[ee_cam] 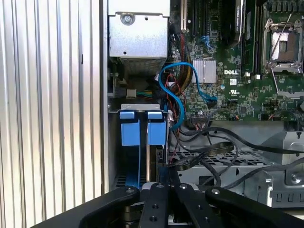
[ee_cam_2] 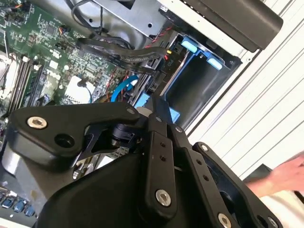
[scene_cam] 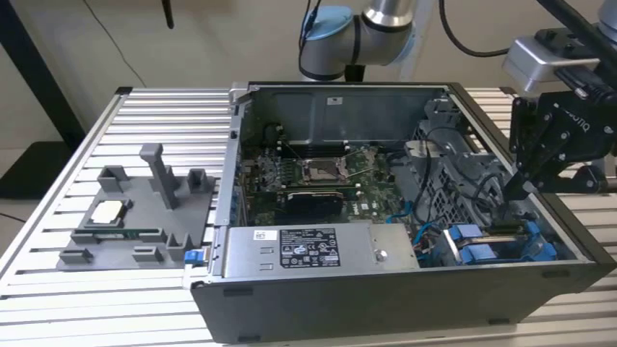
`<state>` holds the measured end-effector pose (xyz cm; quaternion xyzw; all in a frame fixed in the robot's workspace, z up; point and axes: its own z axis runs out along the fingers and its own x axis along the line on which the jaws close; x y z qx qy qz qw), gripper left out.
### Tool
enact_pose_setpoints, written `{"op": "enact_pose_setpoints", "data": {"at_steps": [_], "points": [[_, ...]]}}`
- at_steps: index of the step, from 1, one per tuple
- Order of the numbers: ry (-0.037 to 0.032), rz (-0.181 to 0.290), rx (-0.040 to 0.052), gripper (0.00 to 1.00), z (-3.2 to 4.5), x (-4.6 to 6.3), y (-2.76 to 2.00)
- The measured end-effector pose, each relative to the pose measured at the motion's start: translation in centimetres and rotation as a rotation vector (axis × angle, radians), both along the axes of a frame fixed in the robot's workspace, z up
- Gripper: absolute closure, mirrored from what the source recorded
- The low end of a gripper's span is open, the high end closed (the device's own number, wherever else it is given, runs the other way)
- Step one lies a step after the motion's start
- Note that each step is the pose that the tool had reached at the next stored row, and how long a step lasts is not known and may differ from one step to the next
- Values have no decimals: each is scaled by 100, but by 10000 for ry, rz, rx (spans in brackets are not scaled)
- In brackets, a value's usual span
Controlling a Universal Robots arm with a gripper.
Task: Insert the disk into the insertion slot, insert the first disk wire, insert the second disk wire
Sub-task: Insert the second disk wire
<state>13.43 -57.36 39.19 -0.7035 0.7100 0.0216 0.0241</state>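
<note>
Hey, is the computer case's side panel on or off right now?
Off. The computer case lies open, with its motherboard and power supply exposed from above.

You are viewing a matt black gripper (ee_cam_2: 159,107) with bright metal screws, a bright blue plastic carrier frame (ee_cam: 142,127), a dull grey sheet-metal case (scene_cam: 386,303), a ribbed aluminium table (scene_cam: 58,289) and a glossy blue cable (ee_cam: 173,90).
</note>
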Motion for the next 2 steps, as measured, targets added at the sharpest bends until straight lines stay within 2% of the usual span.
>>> {"op": "enact_pose_setpoints", "data": {"at_steps": [2], "points": [[0,0,1,89,0,0,0]]}}
